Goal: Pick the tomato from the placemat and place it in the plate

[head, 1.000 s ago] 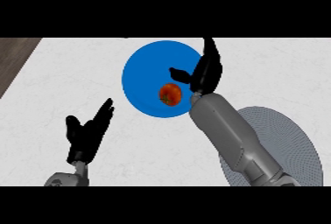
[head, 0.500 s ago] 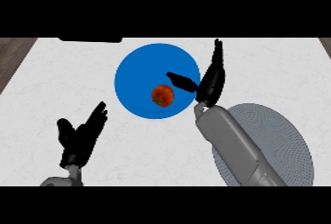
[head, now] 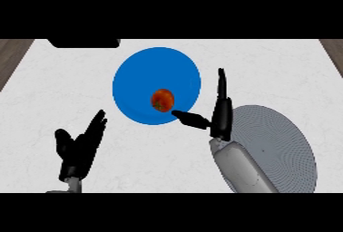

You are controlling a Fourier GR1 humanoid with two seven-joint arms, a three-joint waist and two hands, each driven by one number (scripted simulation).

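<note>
- The right hand [head: 220, 118] rises from the grey forearm at the lower right, fingers straight and held together, pointing away from the robot, thumb stuck out to the left
- Its thumb tip lies just below and right of the tomato [head: 162, 99]; whether they touch cannot be told
- The right hand is open and grasps nothing
- The tomato sits on the round blue plate [head: 137, 72], toward the plate's lower right part
- The grey placemat [head: 281, 145] lies on the white counter [head: 53, 108] to the right of the plate, partly covered by the right forearm
- The left hand [head: 79, 149] rests at the lower left, fingers straight and slightly fanned, holding nothing, well apart from the plate
</note>
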